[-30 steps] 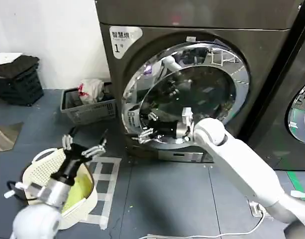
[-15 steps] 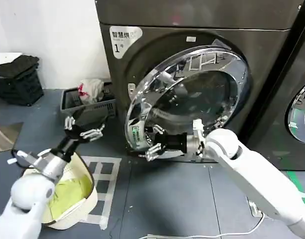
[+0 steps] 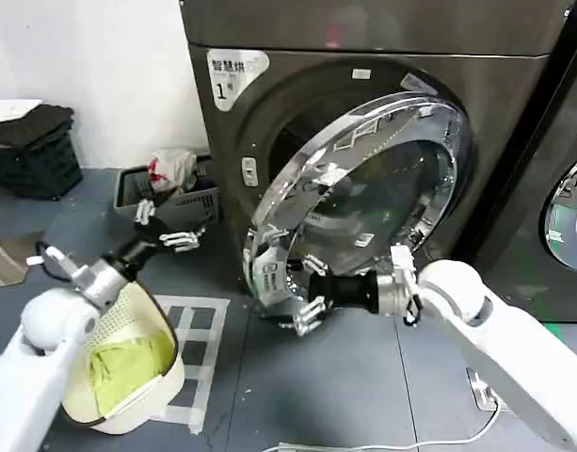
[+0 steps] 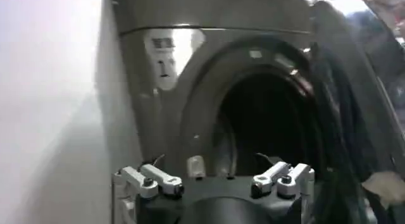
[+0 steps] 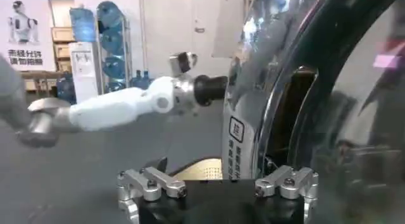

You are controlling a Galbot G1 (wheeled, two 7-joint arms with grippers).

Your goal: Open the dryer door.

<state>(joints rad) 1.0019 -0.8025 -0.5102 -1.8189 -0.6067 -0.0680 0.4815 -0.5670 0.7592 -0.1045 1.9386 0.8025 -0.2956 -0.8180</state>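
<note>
The dryer door (image 3: pixel 363 198), a chrome-rimmed porthole of dark glass, stands swung partly out from the grey-brown machine with the "1" sticker (image 3: pixel 236 75). The dark drum opening (image 3: pixel 288 151) shows behind it. My right gripper (image 3: pixel 305 297) is open at the door's lower left rim, fingers spread just in front of the edge. In the right wrist view the chrome rim (image 5: pixel 253 105) rises just beyond that gripper (image 5: pixel 218 184). My left gripper (image 3: pixel 170 228) hangs open left of the machine, above the grey crate. In the left wrist view it (image 4: pixel 215 181) faces the drum opening (image 4: pixel 266 124).
A white laundry basket (image 3: pixel 166 381) with green cloth sits on the floor at lower left, under my left arm. A grey crate (image 3: pixel 203 202) and a black crate (image 3: pixel 34 155) stand by the wall. The neighbouring machine's door (image 3: pixel 570 212) is at far right. Tape marks (image 3: pixel 199 339) cross the floor.
The door has swung further out from the machine, its free edge coming toward me. My right gripper moved down and back with it. My left gripper rose toward the dryer.
</note>
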